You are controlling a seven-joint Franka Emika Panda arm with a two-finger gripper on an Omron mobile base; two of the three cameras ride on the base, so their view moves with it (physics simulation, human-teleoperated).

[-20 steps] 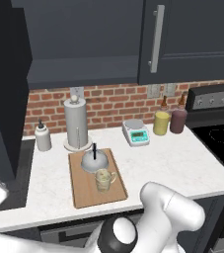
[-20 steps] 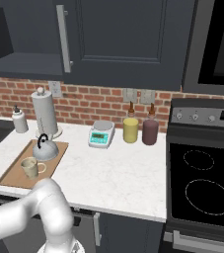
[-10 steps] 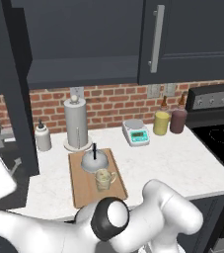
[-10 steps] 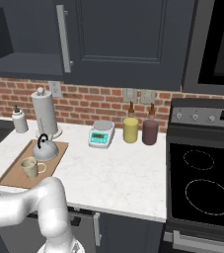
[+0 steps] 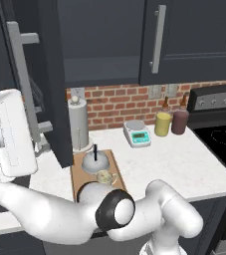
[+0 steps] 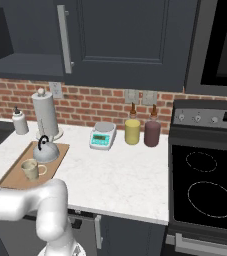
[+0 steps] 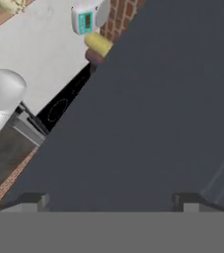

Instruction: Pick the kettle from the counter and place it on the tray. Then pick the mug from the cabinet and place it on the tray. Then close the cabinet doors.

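**Kettle and mug on the tray, left cabinet door swung out**

The kettle (image 6: 45, 151) sat upright on the far half of the tray (image 6: 14, 171), its thin black handle standing straight up. The mug (image 6: 30, 169) stood upright just in front of it on the same tray, close to the kettle, its small handle turned toward the right in the right base view. The tray lay flat on the desk (image 6: 120, 177), its long axis running from the front edge back toward the brick wall.

In the left base view, 1 of the cabinet doors (image 5: 50, 74) stood swung out over the desk, edge-on to the camera, with its long silver bar handle (image 5: 25, 89) vertical. The other door (image 5: 189, 40) lay shut against the cabinet (image 5: 102, 45). The robot's hand was at the left of that view, beside the bar handle.

In the hand view, the jaws stood wide apart with 2 small fingertips (image 7: 32, 201) rising at the bottom, right up against the dark door face; whether they touched it could not be told. They held nothing.

Behind the tray stood a paper-towel roll (image 6: 45, 114). Farther along the wall sat a small scale (image 6: 103, 135), a yellow jar (image 6: 132, 131) and a dark red jar (image 6: 152, 133).
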